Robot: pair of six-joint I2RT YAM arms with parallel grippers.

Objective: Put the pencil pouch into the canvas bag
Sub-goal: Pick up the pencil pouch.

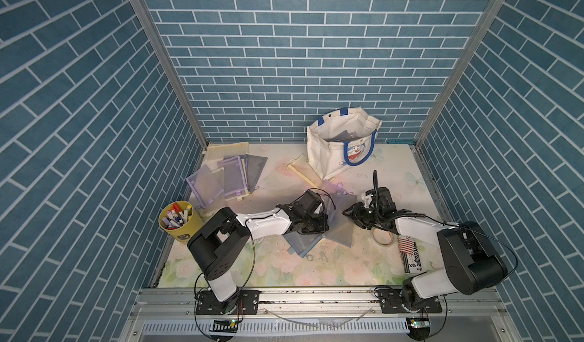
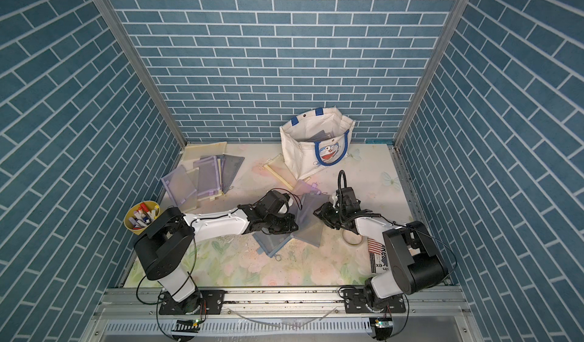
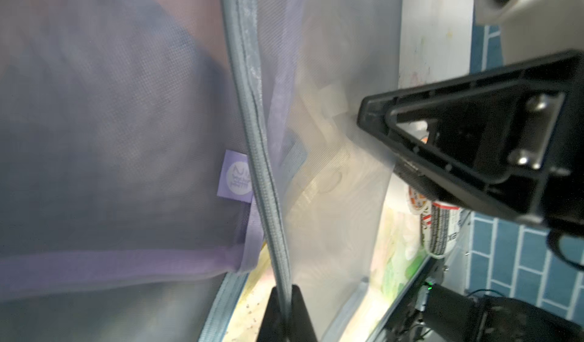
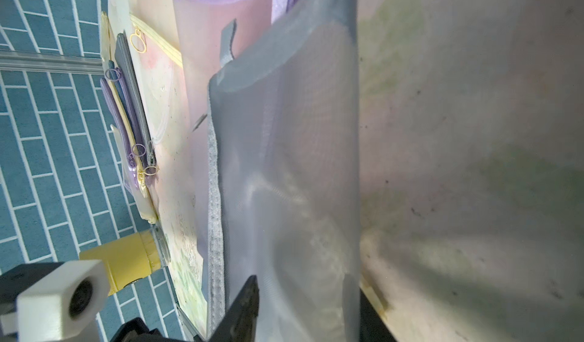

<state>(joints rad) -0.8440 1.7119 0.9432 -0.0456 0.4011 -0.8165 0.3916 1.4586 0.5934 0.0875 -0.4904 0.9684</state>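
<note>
Canvas bag [image 1: 322,154] at back of bench [image 1: 284,271], blue cat print [image 1: 355,152]. Grey pencil pouch [image 1: 339,223] mid-bench, between tools, well apart from bag. Left tool [image 3: 286,296] pinched on pouch edge. Right tool [image 4: 309,293]: jaws either side of pouch, grip unclear. Striped pack [image 1: 410,255] reads "ex" in top view. Purple tag [image 3: 235,179] in left wrist view only, writing blurred.

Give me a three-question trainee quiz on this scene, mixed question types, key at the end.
1. True or false: the canvas bag lies flat and closed.
2. The yellow cup holds: A markers, B pouches, C tape.
3. Which hand is clamped on the grey pouch at its zipper edge?
Key: 1 false, it stands open; 2 A; 3 the left hand.
</note>
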